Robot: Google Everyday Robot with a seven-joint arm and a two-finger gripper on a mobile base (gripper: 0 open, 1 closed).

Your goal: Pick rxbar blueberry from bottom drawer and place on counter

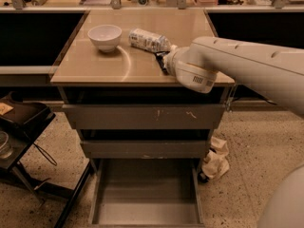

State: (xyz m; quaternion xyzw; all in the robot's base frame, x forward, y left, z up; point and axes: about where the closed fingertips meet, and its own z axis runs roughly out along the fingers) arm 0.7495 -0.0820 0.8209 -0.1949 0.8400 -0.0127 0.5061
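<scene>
My gripper [166, 61] is over the right half of the beige counter [95, 65], mostly hidden behind the white wrist housing. A small dark flat piece, apparently the rxbar blueberry [159, 59], shows at the gripper's left tip, low on or just above the counter surface. I cannot tell whether it is held or lying free. The bottom drawer [145, 208] is pulled out at floor level below the cabinet, and its grey floor is bare.
A white bowl [104, 36] and a clear plastic bottle [148, 40] lying on its side sit on the counter left of the gripper. Two shut grey drawers [142, 118] are above the open one. A black stand [21, 122] is at left, crumpled bags [216, 158] at right.
</scene>
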